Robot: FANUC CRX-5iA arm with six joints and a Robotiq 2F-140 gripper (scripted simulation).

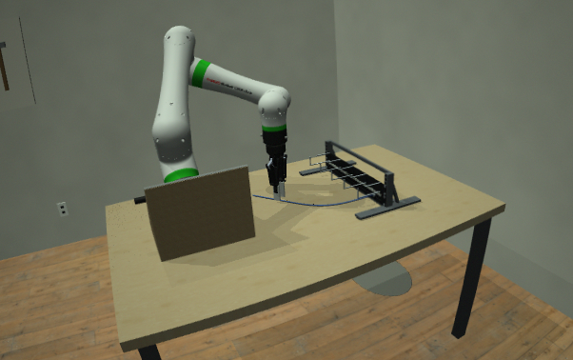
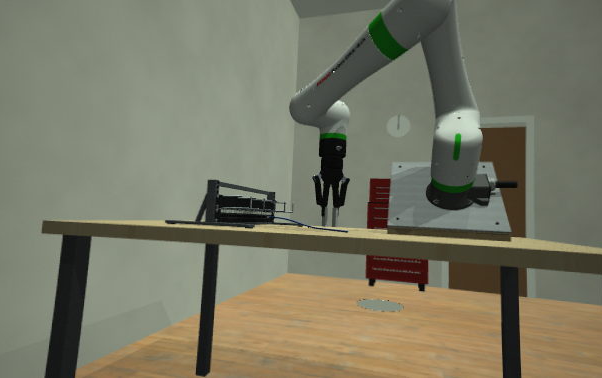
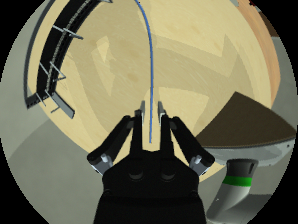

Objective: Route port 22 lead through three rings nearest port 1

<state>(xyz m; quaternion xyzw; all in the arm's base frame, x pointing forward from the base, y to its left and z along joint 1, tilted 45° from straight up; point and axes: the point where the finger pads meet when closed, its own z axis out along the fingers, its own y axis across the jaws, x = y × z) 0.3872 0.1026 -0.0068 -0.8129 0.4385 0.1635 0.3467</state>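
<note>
- Standing nearest on the table point(image 1: 300, 271): one brown board point(image 1: 200, 216).
- One gripper point(image 1: 278, 195), fingers narrow but apart, straddles the one blue lead point(image 1: 319, 205) and clamps nothing.
- The lead lies on the tabletop and runs to the one black rack point(image 1: 388, 183).
- Lettering on the arm point(image 1: 228, 86) is too small to read.

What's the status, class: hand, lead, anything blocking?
Hand partly open, empty, straddling the blue lead low over the table. Lead lies outside the rings. Nothing blocking.
</note>
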